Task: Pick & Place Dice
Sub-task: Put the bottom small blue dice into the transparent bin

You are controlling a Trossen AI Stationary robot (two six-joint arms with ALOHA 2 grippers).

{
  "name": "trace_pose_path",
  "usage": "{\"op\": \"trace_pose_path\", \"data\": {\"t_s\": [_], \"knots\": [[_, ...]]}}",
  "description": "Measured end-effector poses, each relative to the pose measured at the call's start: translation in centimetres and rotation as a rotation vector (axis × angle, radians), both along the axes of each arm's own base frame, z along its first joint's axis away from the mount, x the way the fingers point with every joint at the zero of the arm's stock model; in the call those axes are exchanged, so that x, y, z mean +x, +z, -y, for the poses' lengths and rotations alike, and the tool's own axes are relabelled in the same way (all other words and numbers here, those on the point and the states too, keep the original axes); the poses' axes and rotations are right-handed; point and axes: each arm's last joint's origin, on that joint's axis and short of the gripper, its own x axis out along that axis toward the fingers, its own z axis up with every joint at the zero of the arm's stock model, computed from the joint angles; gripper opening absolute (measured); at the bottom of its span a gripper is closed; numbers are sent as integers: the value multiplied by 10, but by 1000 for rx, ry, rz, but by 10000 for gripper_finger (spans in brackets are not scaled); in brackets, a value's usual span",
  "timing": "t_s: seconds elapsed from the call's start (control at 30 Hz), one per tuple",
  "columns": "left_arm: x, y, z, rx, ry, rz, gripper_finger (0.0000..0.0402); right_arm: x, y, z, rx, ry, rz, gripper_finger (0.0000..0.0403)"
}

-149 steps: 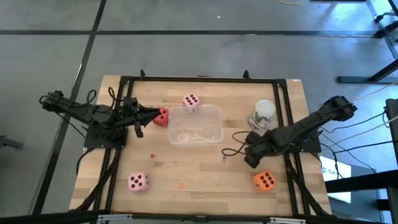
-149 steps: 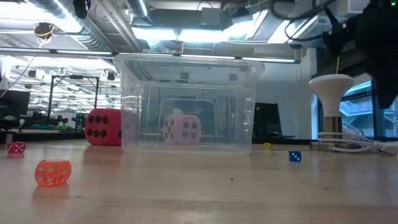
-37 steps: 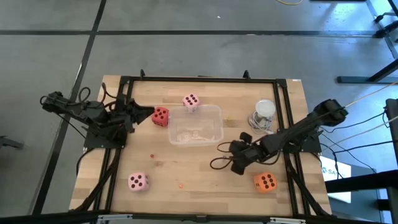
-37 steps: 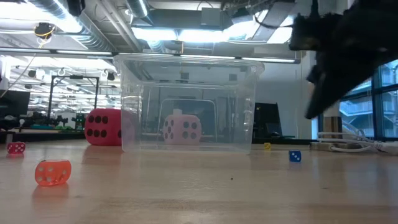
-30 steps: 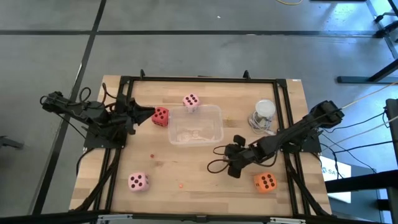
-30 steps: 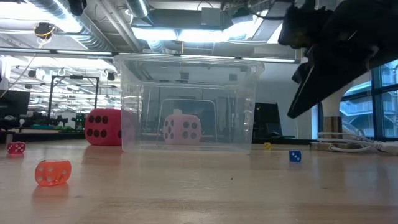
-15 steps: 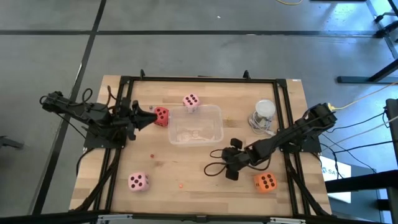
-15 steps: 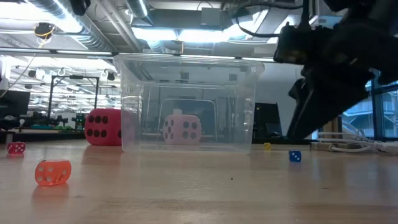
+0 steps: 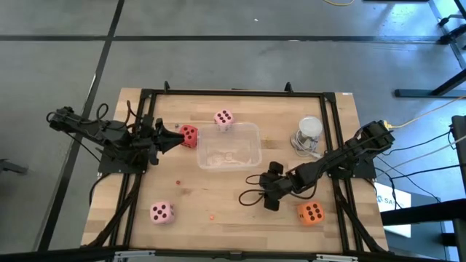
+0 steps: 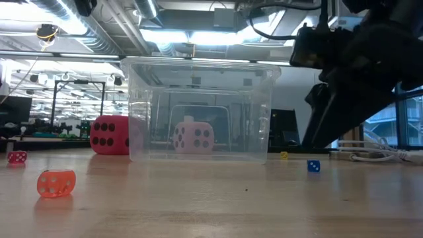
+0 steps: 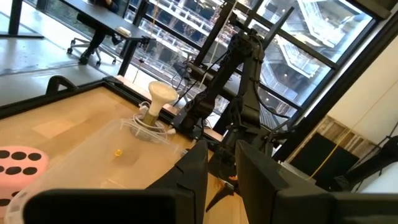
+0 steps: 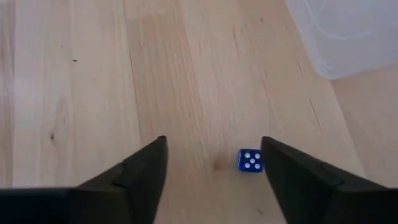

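Observation:
In the high view the red die [image 9: 188, 135] sits left of the clear tub [image 9: 231, 146]. One pale pink die [image 9: 223, 118] lies beyond the tub, the other [image 9: 162, 212] near the table's near-left corner. The orange die [image 9: 311, 212] is near right. My left gripper [image 9: 175, 135] points at the red die from the left, its fingers a narrow gap apart in its wrist view [image 11: 222, 149]. My right gripper [image 9: 268, 195] hangs open over bare wood between tub and orange die. A tiny blue die [image 12: 250, 160] lies on the table between its fingers [image 12: 214, 146].
A white stand with a coiled cable [image 9: 308, 134] sits right of the tub. Tiny dice lie scattered: orange [image 10: 56, 183], red [image 10: 17, 157], yellow [image 10: 283, 155], blue [image 10: 314, 166]. A black frame [image 9: 233, 92] rims the table. Bare wood lies between the near pink die and the orange die.
My right gripper has moved toward the table's left and near edge, away from the tub's right side, and has settled above the tiny blue die. My left gripper has drawn back a little from the red die. All dice have stayed in place.

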Motion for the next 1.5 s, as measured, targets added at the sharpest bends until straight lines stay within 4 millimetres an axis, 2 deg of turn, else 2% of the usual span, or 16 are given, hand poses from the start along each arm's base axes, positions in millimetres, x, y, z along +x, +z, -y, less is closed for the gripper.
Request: {"op": "trace_pose_path", "data": {"t_s": [0.13,0.23,0.43,0.63,0.97,1.13,1.5], "knots": [[0,0,0,0,0,0,77,-4,-3,4,-91,-26,-33,315],[0,0,0,-1,0,0,77,-6,-4,7,-138,-44,-47,324],[0,0,0,-1,6,0,77,-6,-4,6,-141,-14,-47,307],[0,0,0,-1,7,0,77,-3,-19,4,-131,8,-90,285],[0,1,0,-3,8,7,77,2,-26,1,-130,21,-79,264],[0,1,0,-3,9,6,77,2,-27,1,-137,21,-76,226],[0,1,0,-3,8,7,77,1,-28,1,-133,23,-87,83]]}}
